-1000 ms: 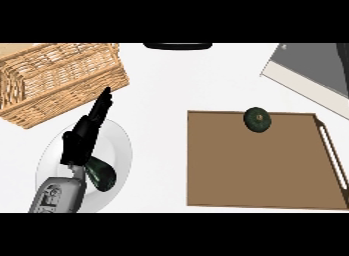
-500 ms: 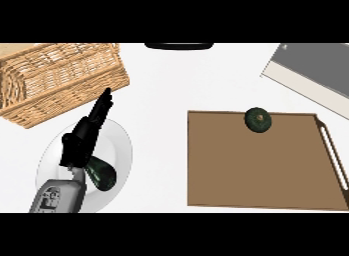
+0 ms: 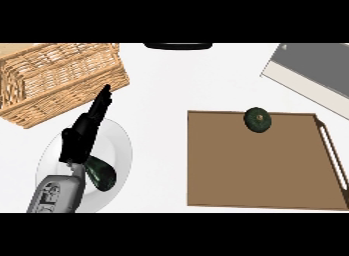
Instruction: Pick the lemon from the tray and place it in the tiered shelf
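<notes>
A dark green round fruit (image 3: 258, 119) sits at the far edge of the brown tray (image 3: 265, 175); no yellow lemon shows. The woven wicker shelf (image 3: 59, 80) lies at the upper left. My left hand (image 3: 85, 132) hangs over a pale round plate (image 3: 121, 150), its fingers straight and pointing up toward the shelf's near corner, holding nothing. The fingertips (image 3: 105, 91) reach the shelf's edge. My right hand does not show.
A second dark green object (image 3: 101, 173) lies on the plate beside my left wrist. A grey slab (image 3: 317, 75) with a pale edge lies at the upper right, and a black object (image 3: 178, 45) sits at the far edge. White counter separates the plate from the tray.
</notes>
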Motion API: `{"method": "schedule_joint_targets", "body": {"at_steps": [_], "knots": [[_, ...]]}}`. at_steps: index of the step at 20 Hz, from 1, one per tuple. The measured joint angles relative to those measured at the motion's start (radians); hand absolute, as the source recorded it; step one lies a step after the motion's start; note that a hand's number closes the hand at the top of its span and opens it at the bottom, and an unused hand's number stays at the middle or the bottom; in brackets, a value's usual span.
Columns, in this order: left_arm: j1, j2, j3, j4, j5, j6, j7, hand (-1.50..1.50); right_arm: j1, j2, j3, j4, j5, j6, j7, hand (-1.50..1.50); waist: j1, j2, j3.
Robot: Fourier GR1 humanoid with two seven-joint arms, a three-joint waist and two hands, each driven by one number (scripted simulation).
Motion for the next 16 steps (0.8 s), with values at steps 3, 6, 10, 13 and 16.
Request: {"method": "schedule_joint_targets", "body": {"at_steps": [3,6,10,13,16], "knots": [[0.005,0.002,0.003,0.003,0.003,-0.004,-0.002,0.0,0.011,-0.025,0.008,0.021,0.082,0.019,0.118,-1.5,-0.001,-0.001,0.0],[0.0,0.006,0.011,0.007,0.011,-0.01,-0.002,0.0,0.027,-0.02,0.019,0.023,0.136,0.03,0.198,-1.5,-0.004,-0.003,0.0],[0.025,0.006,0.011,0.005,0.007,-0.006,-0.021,0.0,0.041,-0.005,0.012,-0.022,0.135,0.022,0.237,-1.5,-0.01,-0.006,0.0],[0.023,0.006,0.005,-0.015,0.006,-0.008,0.001,0.0,0.037,0.006,-0.005,-0.055,0.104,-0.004,0.229,-1.5,-0.01,-0.007,0.001],[0.028,-0.009,-0.007,-0.02,-0.006,0.004,0.008,0.0,0.03,0.009,-0.023,-0.082,0.041,-0.025,0.195,-1.5,-0.012,-0.007,0.001]]}}
